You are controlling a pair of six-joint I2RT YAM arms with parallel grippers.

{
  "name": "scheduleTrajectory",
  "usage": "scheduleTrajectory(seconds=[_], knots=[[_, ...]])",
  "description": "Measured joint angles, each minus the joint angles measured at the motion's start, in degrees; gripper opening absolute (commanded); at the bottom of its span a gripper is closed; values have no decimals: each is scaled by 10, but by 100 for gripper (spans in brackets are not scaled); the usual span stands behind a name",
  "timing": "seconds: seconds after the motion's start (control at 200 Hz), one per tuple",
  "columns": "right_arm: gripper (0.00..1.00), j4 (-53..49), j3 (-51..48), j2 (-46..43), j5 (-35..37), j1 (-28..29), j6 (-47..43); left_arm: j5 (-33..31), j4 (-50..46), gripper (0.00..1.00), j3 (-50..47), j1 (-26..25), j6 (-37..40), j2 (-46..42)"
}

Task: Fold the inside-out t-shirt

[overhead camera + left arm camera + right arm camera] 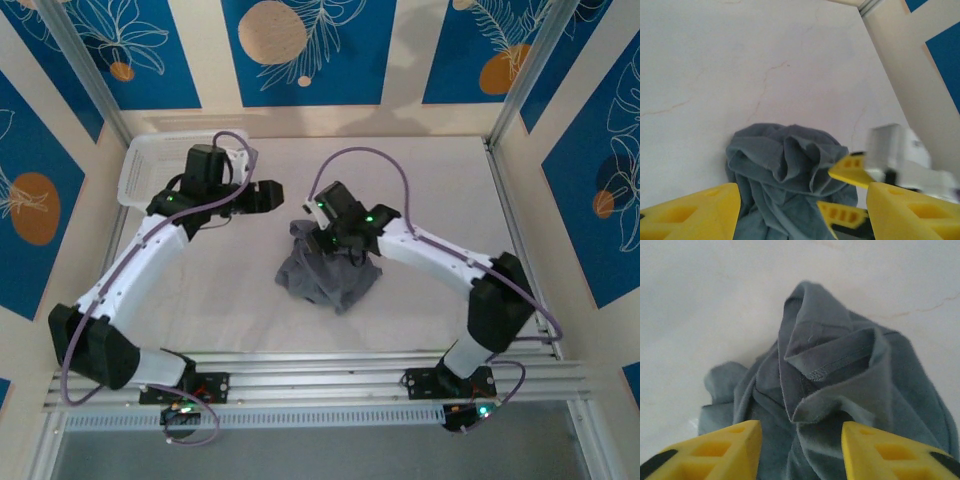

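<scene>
Cream walls with blue leaf-patterned panels close in a white table (450,180), its covering showing faint creases in the left wrist view (740,60) and the right wrist view (715,290).

Both arms reach in from the near edge and bend toward the middle.

The inside-out t-shirt (330,275) is a crumpled slate-grey heap, not yet folded. It lies directly under and in front of the right gripper (322,240), whose tips are held above the heap's far part. The left gripper (268,193) is apart from the cloth, with the heap ahead of it and off to its right side.

A white mesh-sided basket (140,175) stands behind the left gripper, at the table's far left corner, partly covered by that arm.

Seen from the left wrist, the left gripper (800,215) has its yellow fingers spread wide with nothing between them. The t-shirt (785,170) bunches just ahead of the gap. The right gripper (845,192) comes in from the right with its own yellow fingers parted above the cloth.

Seen from the right wrist, the right gripper (802,450) is spread open, not clamped. The t-shirt (840,375) fills the space ahead of it, and a raised fold runs down into the gap between the fingers. A stitched hem (840,365) crosses that fold just beyond the fingertips.
</scene>
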Motion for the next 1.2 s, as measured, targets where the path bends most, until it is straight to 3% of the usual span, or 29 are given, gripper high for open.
scheduleTrajectory(seconds=[0.105, 0.295, 0.565, 0.73, 0.95, 1.2], knots=[[59, -29, 38, 43, 35, 14, -15, 0, -14, 67, -21, 0, 6, -10], [60, -59, 74, 86, 86, 24, -22, 0, -27, 67, -32, 0, 8, -9], [36, -75, 86, 111, 112, 24, -21, -1, -27, 67, -32, 0, 8, -9], [43, -69, 86, 111, 105, 21, -9, -4, -27, 67, -32, 0, 8, -9], [42, -52, 87, 111, 98, 16, 15, -4, -27, 67, -32, 0, 8, -5], [18, -45, 107, 126, 98, 15, 32, -4, -27, 67, -32, 0, 13, -5]])
